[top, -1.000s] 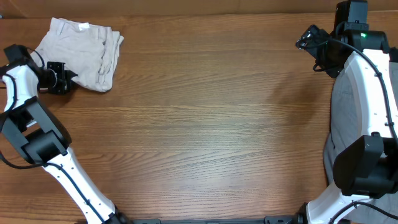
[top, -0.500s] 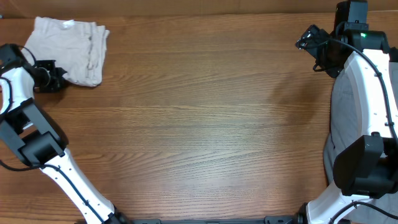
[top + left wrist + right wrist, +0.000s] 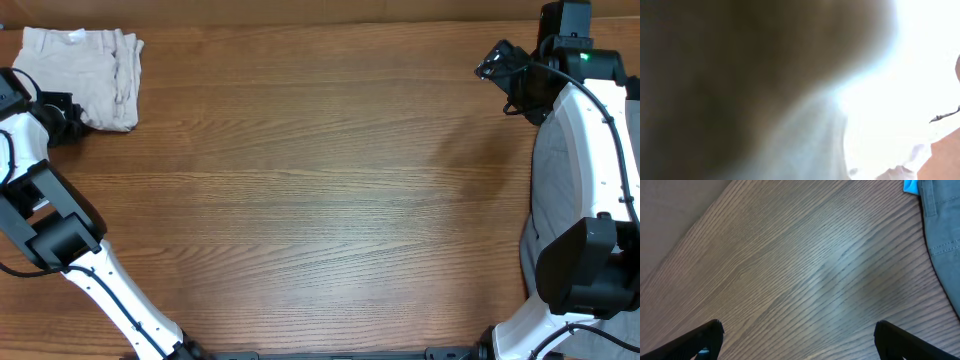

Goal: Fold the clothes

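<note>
A folded pale beige garment (image 3: 80, 70) lies at the far left back corner of the wooden table (image 3: 320, 200). My left gripper (image 3: 68, 118) is at the garment's front left edge and is shut on it. The left wrist view is blurred and overexposed, with something right against the lens, so the jaws are hidden there. My right gripper (image 3: 495, 65) hovers at the back right, open and empty; its fingertips are wide apart over bare wood in the right wrist view (image 3: 800, 345). A grey garment (image 3: 942, 235) lies just to its right.
The grey garment (image 3: 545, 200) also shows along the table's right edge under my right arm. A small blue item (image 3: 912, 185) sits next to it. The table's back edge runs just behind the beige garment.
My left gripper has moved left and toward the back, and the folded beige garment has slid with it into the far left corner. The right arm has not moved.
</note>
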You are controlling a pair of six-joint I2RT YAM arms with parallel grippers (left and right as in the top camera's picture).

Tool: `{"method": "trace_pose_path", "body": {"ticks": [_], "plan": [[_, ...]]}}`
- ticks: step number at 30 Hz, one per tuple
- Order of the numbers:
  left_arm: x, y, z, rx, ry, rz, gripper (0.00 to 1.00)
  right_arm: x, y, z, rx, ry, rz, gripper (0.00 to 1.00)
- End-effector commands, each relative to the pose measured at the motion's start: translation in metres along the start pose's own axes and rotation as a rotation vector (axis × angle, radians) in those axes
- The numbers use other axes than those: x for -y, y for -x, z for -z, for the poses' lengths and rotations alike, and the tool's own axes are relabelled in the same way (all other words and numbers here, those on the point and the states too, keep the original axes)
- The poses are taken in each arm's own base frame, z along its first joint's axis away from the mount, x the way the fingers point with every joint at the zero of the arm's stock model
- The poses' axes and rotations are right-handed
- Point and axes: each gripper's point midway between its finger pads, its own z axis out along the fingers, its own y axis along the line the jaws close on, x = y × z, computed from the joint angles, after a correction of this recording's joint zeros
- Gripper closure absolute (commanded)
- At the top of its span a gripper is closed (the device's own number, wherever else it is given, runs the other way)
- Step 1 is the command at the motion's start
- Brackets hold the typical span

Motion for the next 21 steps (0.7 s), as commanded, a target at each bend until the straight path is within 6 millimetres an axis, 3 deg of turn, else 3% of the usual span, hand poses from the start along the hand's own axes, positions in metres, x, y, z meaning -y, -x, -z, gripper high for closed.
{"method": "trace_pose_path", "body": {"ticks": [1, 4, 9, 16, 18, 20, 21], "plan": [[-0.015, 0.006, -0.012, 0.048, 0.048, -0.045, 0.85, -0.007, 0.006, 0.014, 0.034, 0.022, 0.001, 0.0], [-0.007, 0.007, -0.013, 0.06, 0.027, -0.135, 0.85, -0.007, 0.006, 0.014, 0.034, 0.022, 0.001, 0.0], [0.0, 0.006, -0.014, 0.067, 0.009, -0.229, 0.94, -0.007, 0.006, 0.014, 0.034, 0.022, 0.001, 0.0], [0.001, 0.003, -0.017, 0.066, 0.006, -0.263, 0.9, -0.007, 0.006, 0.014, 0.034, 0.022, 0.001, 0.0], [0.002, -0.001, -0.02, 0.055, 0.0, -0.283, 0.85, -0.007, 0.006, 0.014, 0.034, 0.022, 0.001, 0.0], [0.0, -0.008, -0.025, 0.03, -0.001, -0.321, 0.61, -0.007, 0.006, 0.014, 0.034, 0.022, 0.001, 0.0], [-0.001, -0.009, -0.025, 0.024, 0.002, -0.337, 0.57, -0.007, 0.006, 0.014, 0.034, 0.022, 0.001, 0.0]]}}
